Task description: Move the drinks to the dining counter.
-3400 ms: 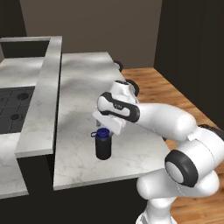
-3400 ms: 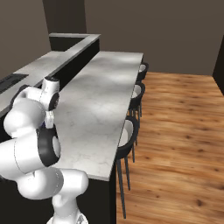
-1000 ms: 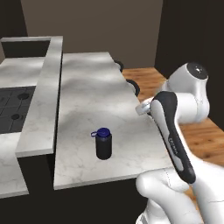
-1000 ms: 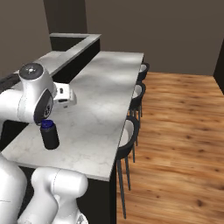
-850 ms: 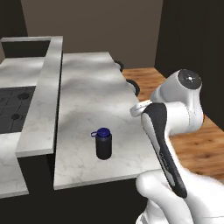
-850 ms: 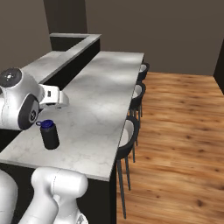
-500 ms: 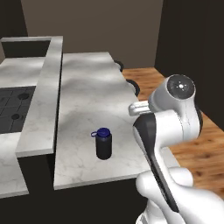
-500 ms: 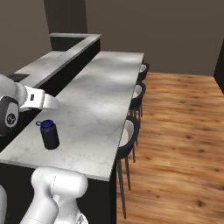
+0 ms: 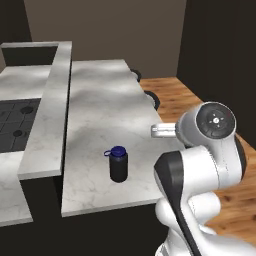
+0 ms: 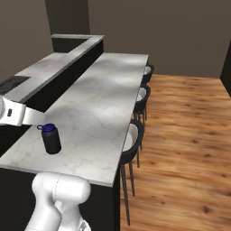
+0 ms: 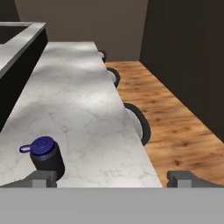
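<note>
— How is your gripper standing right now?

— My jaws are spread as wide as they go, with nothing between them. In my hand view the two dark fingertips sit far apart at the bottom, and neither one touches anything.

— And the drink?

— The black bottle with the blue cap stands upright on the dining counter, close to the near end of the slab and toward the side with the higher ledge. In my hand view the bottle shows just above my left fingertip, but it is down on the marble and apart from me. From the right base view the same bottle stands near the counter's near corner.

— Any label or writing on it?

— None I can read. The body is plain black, the cap plain blue with a small loop on one side.

— What lies farther off?

— Along the counter's other edge, black round stools line up beside the wooden floor. Beyond the ledge there is a dark cooktop set in the lower marble worktop.
</note>
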Controlling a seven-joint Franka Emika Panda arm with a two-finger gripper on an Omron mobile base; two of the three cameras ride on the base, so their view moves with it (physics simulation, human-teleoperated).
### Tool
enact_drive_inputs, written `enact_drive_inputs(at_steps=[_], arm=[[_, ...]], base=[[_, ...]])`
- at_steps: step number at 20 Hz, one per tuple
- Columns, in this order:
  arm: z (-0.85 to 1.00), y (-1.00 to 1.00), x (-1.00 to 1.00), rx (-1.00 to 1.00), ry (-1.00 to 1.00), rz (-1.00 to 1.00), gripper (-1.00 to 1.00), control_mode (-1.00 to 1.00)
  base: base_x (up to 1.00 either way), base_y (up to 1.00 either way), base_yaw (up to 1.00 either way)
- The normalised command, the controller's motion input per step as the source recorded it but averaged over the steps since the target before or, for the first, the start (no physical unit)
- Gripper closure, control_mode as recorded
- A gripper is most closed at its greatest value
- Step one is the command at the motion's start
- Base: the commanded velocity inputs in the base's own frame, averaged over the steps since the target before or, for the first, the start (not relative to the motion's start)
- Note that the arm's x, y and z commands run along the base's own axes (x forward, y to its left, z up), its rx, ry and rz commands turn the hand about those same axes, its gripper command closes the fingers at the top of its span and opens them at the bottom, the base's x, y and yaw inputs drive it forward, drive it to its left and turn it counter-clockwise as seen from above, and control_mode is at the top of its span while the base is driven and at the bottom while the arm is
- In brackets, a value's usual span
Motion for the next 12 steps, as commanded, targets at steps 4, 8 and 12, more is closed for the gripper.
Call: enact_drive_inputs(at_steps=[4,8,12], arm=[[0.27,0.00,-0.40,0.11,0.04,0.00,-1.00,-1.00],[0.36,0.00,-0.16,0.07,0.09,0.00,-1.00,-1.00],[0.24,-0.01,-0.05,0.08,0.07,0.00,-1.00,-1.00]], base=[[0.00,0.00,0.00],[0.00,0.00,0.00],[0.00,0.00,0.00]])
